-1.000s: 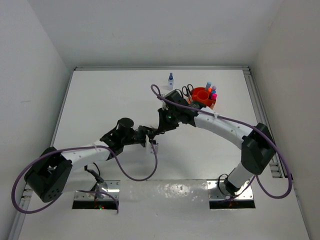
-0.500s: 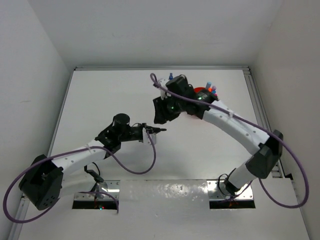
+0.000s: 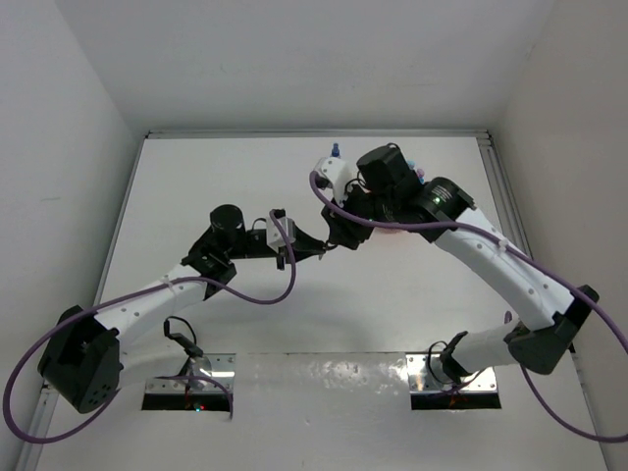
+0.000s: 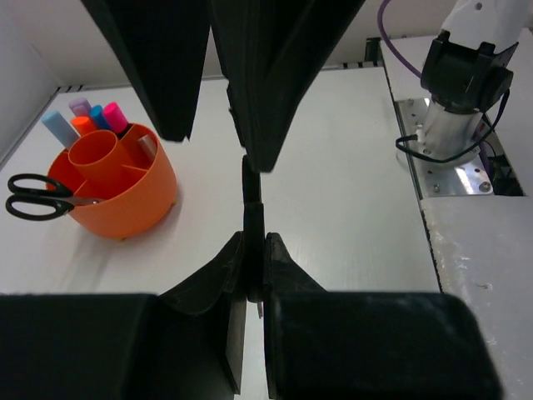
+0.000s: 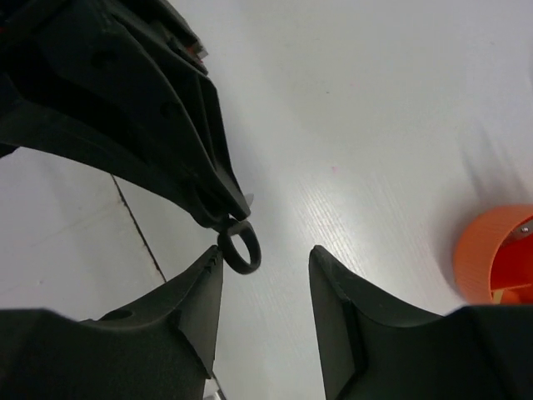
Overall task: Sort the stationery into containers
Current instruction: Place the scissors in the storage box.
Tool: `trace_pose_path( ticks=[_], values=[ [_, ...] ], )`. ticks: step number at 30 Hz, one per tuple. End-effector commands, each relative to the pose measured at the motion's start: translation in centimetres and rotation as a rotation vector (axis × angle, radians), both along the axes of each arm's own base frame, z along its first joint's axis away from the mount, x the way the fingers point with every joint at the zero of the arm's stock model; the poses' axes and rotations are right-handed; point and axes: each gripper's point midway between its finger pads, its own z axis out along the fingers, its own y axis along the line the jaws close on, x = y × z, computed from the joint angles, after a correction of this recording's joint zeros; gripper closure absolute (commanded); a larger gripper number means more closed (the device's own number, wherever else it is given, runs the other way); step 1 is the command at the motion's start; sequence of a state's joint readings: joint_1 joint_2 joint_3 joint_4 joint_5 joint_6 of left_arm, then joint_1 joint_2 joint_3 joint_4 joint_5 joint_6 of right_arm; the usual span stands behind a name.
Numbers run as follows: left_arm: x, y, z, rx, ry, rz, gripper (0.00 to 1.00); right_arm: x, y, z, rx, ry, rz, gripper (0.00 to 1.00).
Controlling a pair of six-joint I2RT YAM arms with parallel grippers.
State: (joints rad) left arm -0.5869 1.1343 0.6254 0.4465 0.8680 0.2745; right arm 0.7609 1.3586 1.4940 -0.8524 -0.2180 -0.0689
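Observation:
My left gripper (image 4: pixel 254 243) is shut on a pair of black-handled scissors (image 4: pixel 251 192) and holds them above the table; it shows mid-table in the top view (image 3: pixel 294 245). One handle ring (image 5: pixel 239 248) sticks out of it. My right gripper (image 5: pixel 266 254) is open, and the ring sits just inside its left finger (image 5: pixel 196 292). In the top view the right gripper (image 3: pixel 339 235) faces the left one closely. The orange tub (image 4: pixel 125 196) holds blue, lilac, orange and pink-capped markers (image 4: pixel 87 117) and a second pair of scissors (image 4: pixel 37 187).
The small blue-capped bottle (image 3: pixel 336 150) stands at the back, just left of the right arm. The right arm hides most of the tub in the top view. The right arm's base (image 4: pixel 454 100) is at the near edge.
Both arms have risen. The left gripper has carried the scissors up and a little to the right. The right gripper has swung to face it with its jaws around the handle ring.

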Motion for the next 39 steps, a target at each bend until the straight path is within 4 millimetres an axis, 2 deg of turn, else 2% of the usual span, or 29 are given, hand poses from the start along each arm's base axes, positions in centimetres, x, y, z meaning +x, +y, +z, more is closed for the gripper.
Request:
trace_pose_path(
  ticks=[1, 6, 17, 21, 25, 28, 33, 39],
  values=[
    [-0.7, -0.3, 2.7, -0.055, 0.008, -0.067, 1.0, -0.2, 1.3, 1.2, -0.022, -0.033, 0.123, 0.56],
    [-0.9, -0.1, 3.0, -0.058, 0.004, -0.067, 1.0, -0.3, 2.2, 0.1, -0.049, -0.007, 0.156, 0.63],
    [-0.7, 0.0, 2.9, -0.048, -0.015, -0.051, 1.0, -1.0, 1.9, -1.2, -0.066, 0.048, 0.149, 0.84],
    [-0.6, 0.0, 3.1, -0.051, -0.027, -0.051, 1.0, -1.7, 1.7, -1.7, -0.076, 0.081, 0.163, 0.66],
    [-0.5, 0.1, 3.0, -0.042, -0.029, -0.049, 1.0, -2.1, 1.6, -1.8, -0.07, 0.087, 0.171, 0.64],
    [-0.5, 0.1, 2.9, -0.04, -0.029, -0.046, 1.0, -2.1, 1.6, -1.9, -0.064, 0.087, 0.161, 0.72],
    [-0.4, -0.1, 3.2, -0.044, -0.037, -0.048, 1.0, -2.1, 2.3, -2.1, -0.046, 0.113, 0.167, 1.0],
    [-0.1, -0.3, 2.9, -0.037, -0.036, -0.037, 1.0, -2.1, 3.9, -1.4, 0.007, 0.082, 0.184, 1.0]
  ],
)
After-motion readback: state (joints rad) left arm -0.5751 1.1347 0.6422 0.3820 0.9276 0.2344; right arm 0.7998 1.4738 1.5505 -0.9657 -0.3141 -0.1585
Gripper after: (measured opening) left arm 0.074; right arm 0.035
